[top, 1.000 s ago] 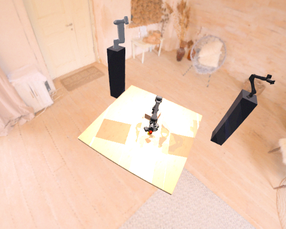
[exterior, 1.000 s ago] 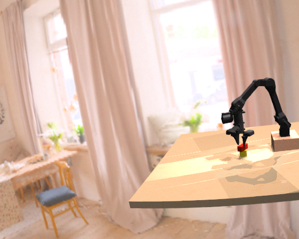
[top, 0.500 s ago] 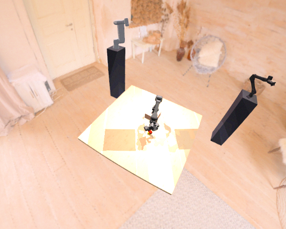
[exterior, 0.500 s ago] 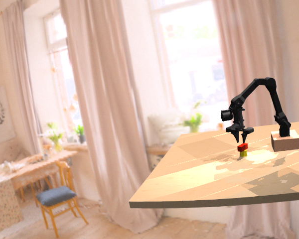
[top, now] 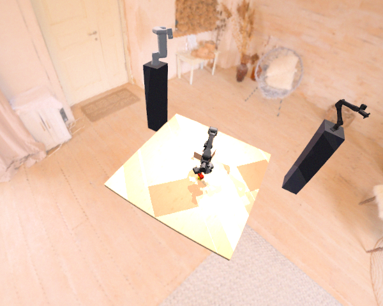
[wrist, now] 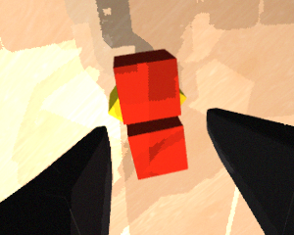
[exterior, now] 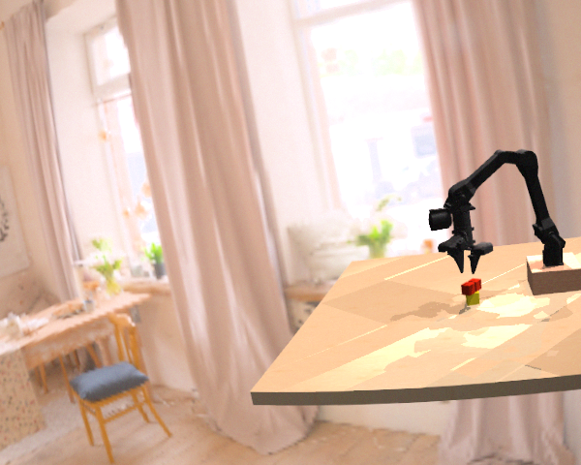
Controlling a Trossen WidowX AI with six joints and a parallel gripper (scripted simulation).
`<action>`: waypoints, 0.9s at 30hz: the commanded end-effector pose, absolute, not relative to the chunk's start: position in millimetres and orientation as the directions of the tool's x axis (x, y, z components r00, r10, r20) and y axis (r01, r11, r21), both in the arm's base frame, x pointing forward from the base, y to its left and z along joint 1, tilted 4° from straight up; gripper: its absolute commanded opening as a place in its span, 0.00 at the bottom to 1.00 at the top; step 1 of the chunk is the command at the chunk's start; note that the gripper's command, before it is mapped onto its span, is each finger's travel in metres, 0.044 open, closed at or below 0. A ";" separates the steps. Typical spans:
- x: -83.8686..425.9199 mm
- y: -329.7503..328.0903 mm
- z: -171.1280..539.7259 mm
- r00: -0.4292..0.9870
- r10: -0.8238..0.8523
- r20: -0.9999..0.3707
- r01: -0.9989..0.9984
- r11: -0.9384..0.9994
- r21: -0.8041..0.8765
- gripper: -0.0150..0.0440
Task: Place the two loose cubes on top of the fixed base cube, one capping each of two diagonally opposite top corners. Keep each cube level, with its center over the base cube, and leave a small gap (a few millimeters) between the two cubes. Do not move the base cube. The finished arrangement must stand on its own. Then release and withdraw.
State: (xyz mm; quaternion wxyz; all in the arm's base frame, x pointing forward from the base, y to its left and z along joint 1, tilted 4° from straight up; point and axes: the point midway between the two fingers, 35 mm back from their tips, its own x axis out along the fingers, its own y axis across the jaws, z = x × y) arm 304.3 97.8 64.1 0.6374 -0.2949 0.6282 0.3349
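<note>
- The pincer hangs above the stack with its jaws apart and nothing between them; in the exterior view its tips are clear of the cubes, with table showing between.
- Both red cubes sit on the yellow-green base cube, out on the table well away from every edge, and apart from the arm's tan mounting block.
- In the wrist view the farther red cube and the nearer red cube line up one behind the other, running away from the camera. A thin dark seam lies between them; whether it is a true gap or only shadow, I cannot tell.
- Only slivers of the base cube show at either side of the farther red cube, so how well each one's centre sits over the base cannot be judged here.
- The relation that matters now: the stack lies straight below the pincer, between the two fingers, each finger standing off a side face of the row.
- By my judgement placing is done and the withdrawal is what remains. A straight lift keeps the fingers off both cubes; any sideways drift while low could nudge the nearer one off its corner.
</note>
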 end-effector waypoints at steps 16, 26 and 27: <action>305.7 97.3 80.8 -0.002 0.060 -0.998 -0.801 0.597 0.037 0.65; 290.0 130.1 83.9 -0.013 0.059 -0.998 -0.797 0.602 0.046 0.93; 282.9 143.4 85.2 -0.014 0.060 -0.998 -0.797 0.602 0.047 0.93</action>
